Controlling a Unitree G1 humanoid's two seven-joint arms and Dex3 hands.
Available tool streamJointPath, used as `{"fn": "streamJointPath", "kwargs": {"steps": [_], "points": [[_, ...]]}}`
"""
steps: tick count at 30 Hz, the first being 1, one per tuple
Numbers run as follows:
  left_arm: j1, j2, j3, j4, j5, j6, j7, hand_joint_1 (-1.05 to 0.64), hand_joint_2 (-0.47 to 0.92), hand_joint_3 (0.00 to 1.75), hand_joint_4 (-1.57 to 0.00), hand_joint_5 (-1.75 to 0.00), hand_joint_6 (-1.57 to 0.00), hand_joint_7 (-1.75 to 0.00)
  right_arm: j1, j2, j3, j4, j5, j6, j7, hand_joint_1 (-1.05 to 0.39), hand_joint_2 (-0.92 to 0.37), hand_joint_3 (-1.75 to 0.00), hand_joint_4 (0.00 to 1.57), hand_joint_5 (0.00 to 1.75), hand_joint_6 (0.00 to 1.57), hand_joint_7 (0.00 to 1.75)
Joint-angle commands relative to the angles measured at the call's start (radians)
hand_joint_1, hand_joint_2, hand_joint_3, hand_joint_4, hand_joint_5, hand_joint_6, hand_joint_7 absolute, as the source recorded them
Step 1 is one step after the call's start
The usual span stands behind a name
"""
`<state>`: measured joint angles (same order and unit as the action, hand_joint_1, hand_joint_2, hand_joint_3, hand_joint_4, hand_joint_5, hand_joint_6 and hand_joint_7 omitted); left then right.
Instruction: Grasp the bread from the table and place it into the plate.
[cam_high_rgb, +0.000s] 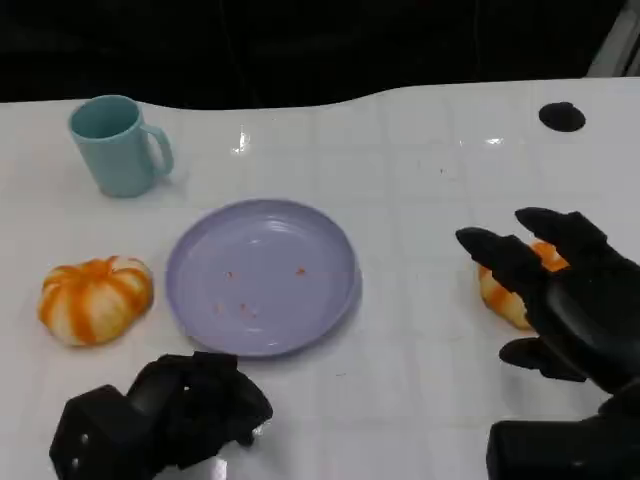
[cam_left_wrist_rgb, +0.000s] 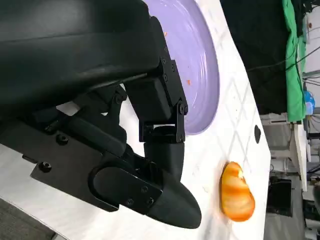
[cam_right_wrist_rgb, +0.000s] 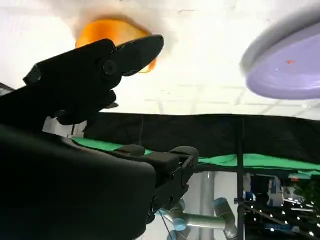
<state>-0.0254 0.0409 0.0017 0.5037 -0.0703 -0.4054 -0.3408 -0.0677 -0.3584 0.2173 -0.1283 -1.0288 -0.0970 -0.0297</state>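
The bread (cam_high_rgb: 498, 294) is an orange, glossy roll lying on the white table to the right of the lilac plate (cam_high_rgb: 262, 275). My right hand (cam_high_rgb: 565, 290) hovers over it with its fingers spread, covering most of the roll without closing around it. In the right wrist view the fingers (cam_right_wrist_rgb: 95, 70) reach toward the bread (cam_right_wrist_rgb: 107, 31), with the plate (cam_right_wrist_rgb: 290, 65) off to one side. My left hand (cam_high_rgb: 170, 410) hovers near the table's front edge, below the plate, fingers curled in and holding nothing. The left wrist view has that hand (cam_left_wrist_rgb: 135, 125) beside the plate (cam_left_wrist_rgb: 202, 65), and the bread (cam_left_wrist_rgb: 236, 192) lies farther off.
A teal mug (cam_high_rgb: 117, 145) stands at the back left. An orange-and-white striped pumpkin-shaped item (cam_high_rgb: 95, 298) lies left of the plate. A small black disc (cam_high_rgb: 562, 116) sits at the back right. The table's far edge meets a dark background.
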Motion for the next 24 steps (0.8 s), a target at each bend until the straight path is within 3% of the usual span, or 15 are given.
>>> {"fn": "streamJointPath", "kwargs": {"steps": [1, 10, 24], "points": [[0.01, 0.016, 0.006, -0.01, 0.0, -0.002, 0.01, -1.05, 0.87, 0.0, -0.86, -1.55, -1.27, -0.8, -0.063, -0.018, 0.024, 0.064, -0.035, 0.055, 0.009, -0.52, -0.77, -0.02, 0.0, 0.36, 0.19, 0.14], [0.015, 0.015, 0.006, -0.015, 0.001, -0.006, 0.012, -1.05, 0.87, 0.0, -0.86, -1.56, -1.25, -0.83, -0.149, -0.02, 0.069, 0.162, -0.031, 0.145, 0.046, -0.43, -0.76, -0.01, 0.0, 0.4, 0.22, 0.1], [0.029, 0.009, 0.004, -0.032, -0.004, -0.005, 0.011, -1.05, 0.87, 0.0, -0.85, -1.57, -1.25, -0.84, -0.17, -0.031, 0.116, 0.22, -0.013, 0.209, 0.092, -0.38, -0.75, 0.0, 0.02, 0.43, 0.28, 0.05]]}}
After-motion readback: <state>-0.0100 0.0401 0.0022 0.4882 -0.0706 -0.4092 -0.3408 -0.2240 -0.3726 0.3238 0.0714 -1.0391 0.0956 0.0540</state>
